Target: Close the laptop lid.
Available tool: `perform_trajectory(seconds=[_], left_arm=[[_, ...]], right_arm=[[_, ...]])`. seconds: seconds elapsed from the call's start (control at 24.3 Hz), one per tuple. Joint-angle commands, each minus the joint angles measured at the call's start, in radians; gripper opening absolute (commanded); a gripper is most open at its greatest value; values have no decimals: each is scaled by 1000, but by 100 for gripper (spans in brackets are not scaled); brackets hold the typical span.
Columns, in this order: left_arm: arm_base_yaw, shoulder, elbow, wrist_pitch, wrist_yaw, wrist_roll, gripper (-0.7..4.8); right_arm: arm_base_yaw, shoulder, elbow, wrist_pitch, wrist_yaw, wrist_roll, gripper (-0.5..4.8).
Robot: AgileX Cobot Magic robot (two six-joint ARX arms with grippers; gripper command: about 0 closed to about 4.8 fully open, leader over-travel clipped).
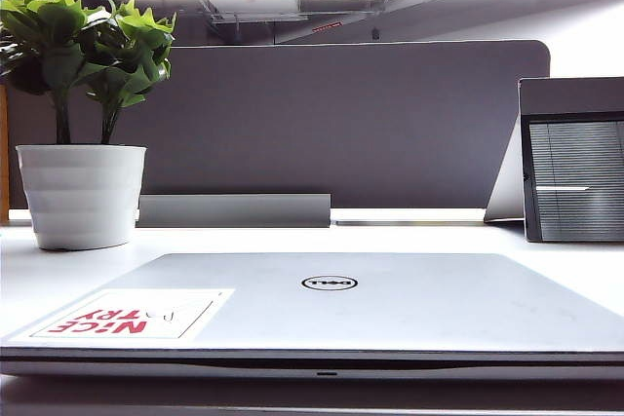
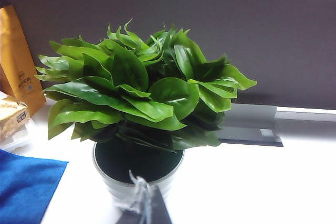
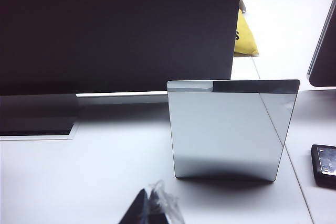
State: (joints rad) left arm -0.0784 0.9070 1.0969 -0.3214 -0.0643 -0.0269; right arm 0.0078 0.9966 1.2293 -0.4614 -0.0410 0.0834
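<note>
A white worktop (image 1: 546, 270) fills the scene, backed by a long grey divider panel (image 1: 341, 124). The largest thing is the laptop (image 1: 322, 362), a silver Dell notebook lying in the foreground of the exterior view, nearest the camera. The laptop lid (image 1: 390, 304) lies flat on its base with only a thin dark seam along the front edge, the round Dell logo (image 1: 330, 283) and a white "NICE TRY" sticker (image 1: 132, 317) facing up. Judging from this, the closing looks done, with nothing obvious left but keeping the arms clear.

Behind on the left stands a leafy artificial plant (image 1: 83, 41) in a white ribbed pot (image 1: 81, 194). On the right stands an upright grey framed panel (image 1: 575, 158) with slatted lines.

The left hand (image 2: 143, 203) hangs above the plant, well apart from the laptop; only a dark tip shows, and it is pressed together. The right hand (image 3: 152, 208) hovers near the upright panel, also empty as far as shows, likewise pressed together.
</note>
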Motion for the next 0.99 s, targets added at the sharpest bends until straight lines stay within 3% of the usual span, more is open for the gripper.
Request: perform_trajectory(seconds=[0.04, 0.37, 0.58, 0.99], left_arm=[[0, -51, -57, 58, -3, 22, -5], [16, -266, -403, 280, 24, 34, -5], [39, -407, -636, 395, 24, -13, -5], [49, -682, -932, 467, 71, -82, -5]], right_arm=[[1, -3, 5, 17, 2, 2, -1], [1, -2, 5, 17, 2, 2, -1], [1, -2, 5, 17, 2, 2, -1], [1, -2, 5, 17, 2, 2, -1]])
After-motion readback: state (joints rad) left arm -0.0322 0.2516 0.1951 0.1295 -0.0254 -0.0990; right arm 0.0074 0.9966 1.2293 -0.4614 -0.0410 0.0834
